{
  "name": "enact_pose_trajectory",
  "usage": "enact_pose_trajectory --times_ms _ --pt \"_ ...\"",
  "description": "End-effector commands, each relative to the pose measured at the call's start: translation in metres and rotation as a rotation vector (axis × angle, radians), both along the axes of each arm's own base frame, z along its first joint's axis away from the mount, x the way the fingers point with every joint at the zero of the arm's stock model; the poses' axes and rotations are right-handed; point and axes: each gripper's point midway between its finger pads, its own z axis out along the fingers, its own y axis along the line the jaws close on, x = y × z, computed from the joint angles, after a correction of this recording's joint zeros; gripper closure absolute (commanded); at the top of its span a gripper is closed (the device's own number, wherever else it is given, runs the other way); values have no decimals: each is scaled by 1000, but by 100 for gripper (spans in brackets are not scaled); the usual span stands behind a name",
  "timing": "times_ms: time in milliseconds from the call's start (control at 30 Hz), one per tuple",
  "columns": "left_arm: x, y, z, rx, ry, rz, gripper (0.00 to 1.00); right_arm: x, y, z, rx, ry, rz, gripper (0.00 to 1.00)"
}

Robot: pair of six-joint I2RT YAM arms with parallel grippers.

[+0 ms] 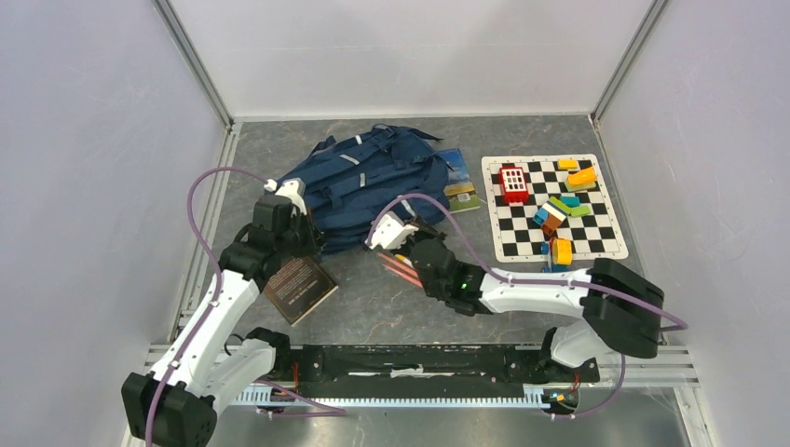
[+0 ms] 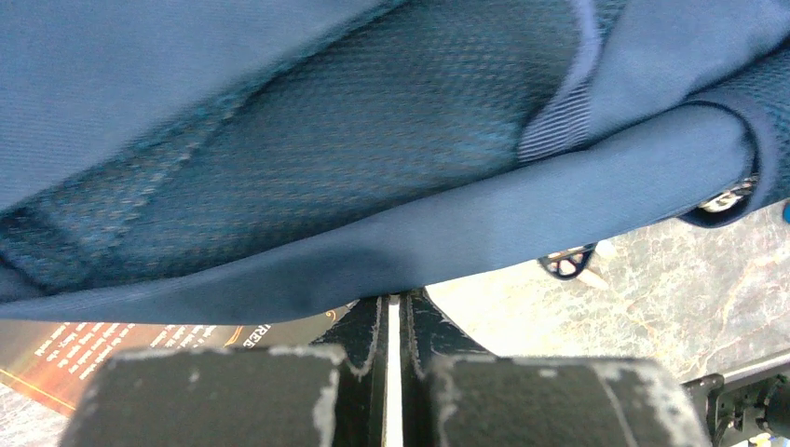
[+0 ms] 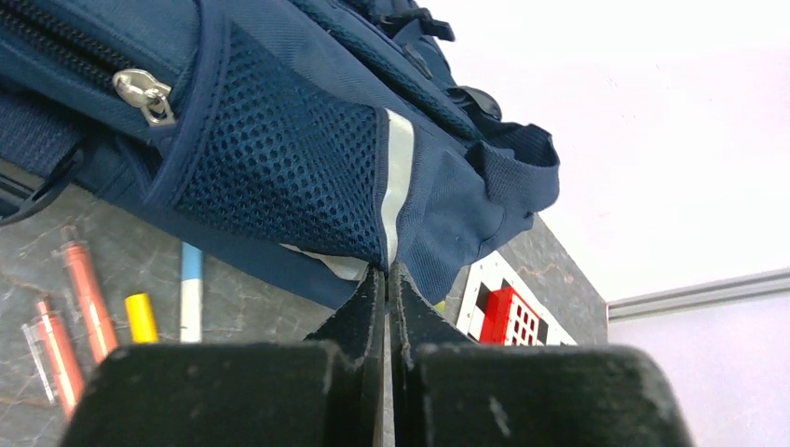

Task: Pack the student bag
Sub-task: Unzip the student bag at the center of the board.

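— Where's the student bag (image 1: 368, 182)?
— Flat on the surface (image 1: 522, 130), left of centre, straps up. Its long axis slants from near-left to far-right.
— The claws?
— The left claw (image 2: 393, 300) and right claw (image 3: 386, 275) are each pinched narrow on its near edge.

My left arm (image 1: 219, 300) reaches forward to the backpack's (image 1: 373, 177) near-left edge, left jaws pinched together on its hem. My right arm (image 1: 533, 291) bends leftward to its near edge, right jaws closed on the fabric.
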Motion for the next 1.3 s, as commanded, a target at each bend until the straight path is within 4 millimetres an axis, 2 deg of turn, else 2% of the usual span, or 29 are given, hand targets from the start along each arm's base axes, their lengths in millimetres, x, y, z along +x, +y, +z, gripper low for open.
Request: enact_pose_trajectory --times_ms 0,167,367,467,567,600,633,667,767,800,900,967,1267 --pt "24 27 24 60 -108 164 98 18 -61 17 51 -17 -205 100" --pt "20 47 27 116 -136 241 98 28 -89 15 61 2 -286 100" --pt "19 56 39 116 -194 288 98 35 -102 20 83 11 -302 100" --pt "20 51 39 103 -187 261 98 35 -101 24 80 20 -282 100" --pt "20 28 49 22 -236 148 98 29 -84 31 95 72 -154 100" --pt "20 22 55 -8 -267 123 98 25 -75 34 104 98 -100 95" --pt "19 19 60 -29 -298 112 98 23 -68 41 121 114 -57 82" --pt "18 17 65 -42 -321 102 98 19 -63 48 145 124 -23 61" --pt "14 16 73 -61 -364 93 98 7 -47 70 198 141 103 12" --pt "13 14 73 -69 -365 85 98 2 -40 77 214 151 154 5" --pt "11 8 76 -93 -370 57 98 -13 -14 100 262 176 320 2" --pt "11 7 76 -96 -368 51 98 -24 3 102 250 205 409 2" --pt "10 3 78 -113 -373 35 98 -50 83 90 68 188 575 2"
